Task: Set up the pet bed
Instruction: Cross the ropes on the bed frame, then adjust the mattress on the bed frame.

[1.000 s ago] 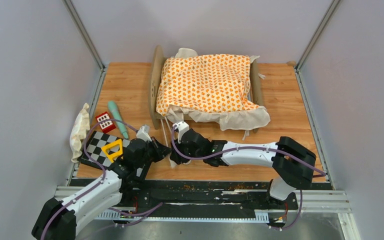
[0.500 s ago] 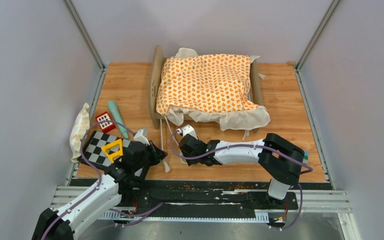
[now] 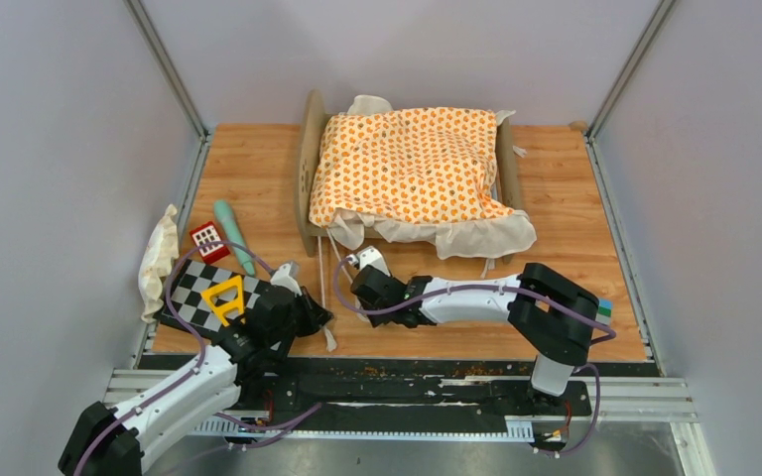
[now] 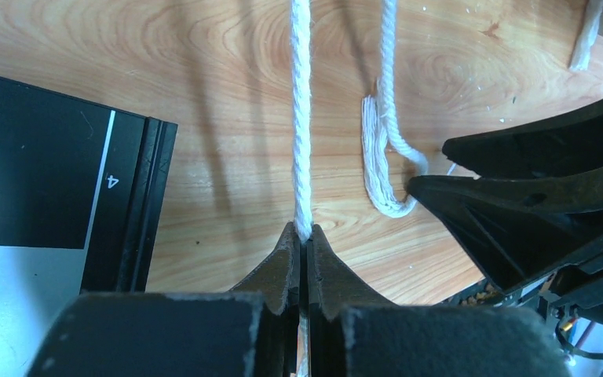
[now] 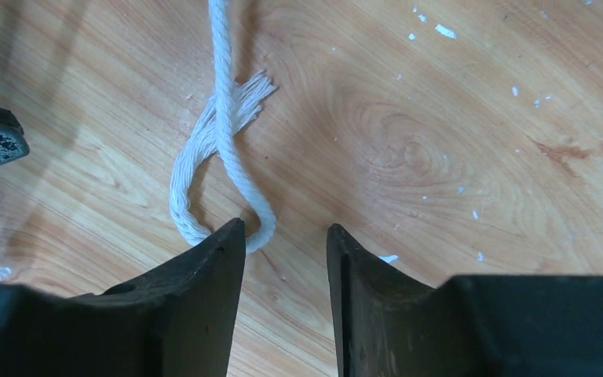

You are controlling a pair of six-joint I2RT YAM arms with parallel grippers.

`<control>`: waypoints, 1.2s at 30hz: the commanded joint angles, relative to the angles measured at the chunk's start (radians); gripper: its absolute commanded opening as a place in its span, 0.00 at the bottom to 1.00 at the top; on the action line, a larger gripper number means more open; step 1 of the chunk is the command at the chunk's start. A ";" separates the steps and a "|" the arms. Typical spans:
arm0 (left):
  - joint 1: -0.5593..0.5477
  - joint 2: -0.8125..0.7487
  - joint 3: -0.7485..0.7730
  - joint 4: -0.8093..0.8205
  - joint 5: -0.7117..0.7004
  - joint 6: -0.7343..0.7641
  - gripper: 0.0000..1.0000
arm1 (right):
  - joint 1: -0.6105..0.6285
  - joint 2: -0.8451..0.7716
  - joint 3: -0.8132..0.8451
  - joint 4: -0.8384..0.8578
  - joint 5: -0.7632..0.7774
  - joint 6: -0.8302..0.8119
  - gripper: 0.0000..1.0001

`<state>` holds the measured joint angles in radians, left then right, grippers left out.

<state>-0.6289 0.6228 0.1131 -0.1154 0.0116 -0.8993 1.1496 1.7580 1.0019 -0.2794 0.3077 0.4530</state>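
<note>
Top view: I see one small light-wood pet bed (image 3: 307, 174) with two rounded end boards, at the far middle of the wooden worktop (image 3: 258, 169). Its long axis runs 9 to 3 o'clock. One orange-patterned cream-edged cushion (image 3: 412, 164) is draped over it and sags over the near rail. The bed is at 12 o'clock from both arms. The right end effector (image 3: 359, 270) is just short of the near-left corner. The left end effector (image 3: 310, 315) sits at about 9 o'clock from the right one. Clutter at 9 o'clock: one checkerboard mat (image 3: 198, 295), one yellow triangle (image 3: 223, 296), one red block (image 3: 206, 238), one teal stick (image 3: 233, 236), one cream cloth (image 3: 157, 260).

Left wrist: the left end effector (image 4: 305, 236) is clenched on one white twisted cord (image 4: 301, 118), which runs straight to 12 o'clock. A second frayed-end cord (image 4: 385, 177) lies looped at 2 o'clock, its bend touching the right arm's black fingers (image 4: 518, 212). Three cords in total.

Right wrist: the right end effector (image 5: 286, 236) is released, jaws apart. The frayed-end cord (image 5: 221, 94) bends against the inner tip of one finger (image 5: 204, 275) and nothing is gripped. My read: the next move turns on centring that loop between the jaws, a small shift toward 9 o'clock before closing.
</note>
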 commanded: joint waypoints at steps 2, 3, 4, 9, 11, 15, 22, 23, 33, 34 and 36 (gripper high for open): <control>-0.014 0.002 -0.007 -0.006 -0.010 0.005 0.00 | -0.028 -0.046 0.136 -0.023 0.094 -0.125 0.35; -0.014 0.002 -0.005 -0.007 -0.009 0.005 0.00 | -0.045 -0.044 0.161 -0.019 0.097 -0.145 0.30; -0.015 0.002 -0.004 -0.007 -0.009 0.006 0.00 | -0.066 -0.039 0.185 -0.017 0.095 -0.162 0.26; -0.014 -0.001 -0.006 -0.015 -0.010 0.007 0.00 | -0.184 0.013 0.279 0.023 -0.002 -0.204 0.14; -0.014 -0.002 -0.006 -0.020 -0.009 0.009 0.00 | -0.229 0.043 0.313 0.033 -0.031 -0.210 0.12; -0.016 -0.012 -0.004 -0.038 -0.010 0.016 0.00 | -0.281 0.098 0.398 0.003 -0.080 -0.234 0.13; -0.015 -0.025 -0.002 -0.044 -0.041 0.016 0.00 | -0.271 -0.093 0.429 -0.070 -0.170 -0.272 0.40; -0.016 -0.021 -0.001 -0.040 -0.039 0.017 0.00 | -0.272 -0.136 0.429 -0.059 -0.161 -0.281 0.42; -0.016 0.023 0.018 -0.016 -0.030 0.033 0.00 | -0.452 0.071 0.898 -0.211 -0.055 -0.410 0.87; -0.016 0.027 0.018 -0.015 -0.030 0.033 0.00 | -0.468 0.121 0.954 -0.218 -0.069 -0.417 0.89; -0.016 0.032 0.017 -0.013 -0.029 0.035 0.00 | -0.494 0.209 1.057 -0.224 -0.134 -0.420 0.90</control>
<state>-0.6353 0.6430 0.1112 -0.1345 -0.0273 -0.8837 0.7055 1.7836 1.9324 -0.4000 0.2337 0.0811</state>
